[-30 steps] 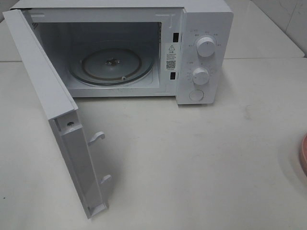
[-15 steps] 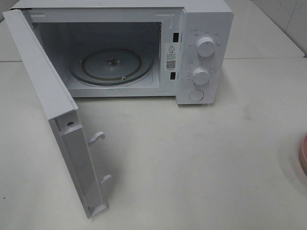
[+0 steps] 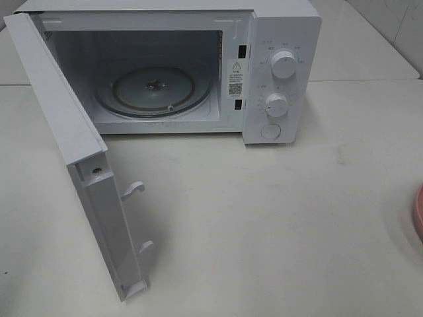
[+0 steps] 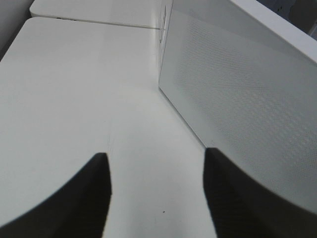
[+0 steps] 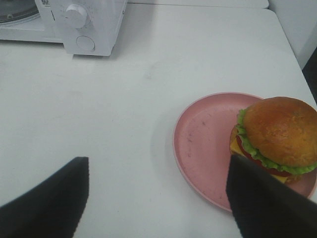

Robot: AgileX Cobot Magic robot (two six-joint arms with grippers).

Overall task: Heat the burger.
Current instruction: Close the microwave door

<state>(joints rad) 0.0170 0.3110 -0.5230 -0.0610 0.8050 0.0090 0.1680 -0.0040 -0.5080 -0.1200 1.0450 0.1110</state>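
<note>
**Partner:** What has just changed on your side?

**Me:** Very little that shows. From above, the microwave (image 3: pixel 165 66) looks the same as a second ago: door (image 3: pixel 73 165) swung wide open, glass turntable (image 3: pixel 153 91) bare, and neither of my arms in that view then or now. My left gripper (image 4: pixel 156 191) is beside the outer face of the open door, and its two dark fingers stand apart with bare table (image 4: pixel 74 99) between them, holding nothing. Whether they are drawing together I can't tell from one picture.

**Partner:** What does that mean for the job?

**Me:** The oven is open and ready, I'd say, so the next part falls to my right arm.

**Partner:** Where is the burger?

**Me:** On the pink plate (image 5: pixel 203 144), toward its right edge, well apart from the microwave. My right gripper (image 5: pixel 158 196) hangs above the table just beside the plate, fingers spread wide, empty, touching nothing. From above only a sliver of the plate shows at the right edge, as before.

**Partner:** And the burger itself (image 5: pixel 277 136)?

**Me:** Upright, untouched, not yet lifted. Heating hasn't begun.
</note>
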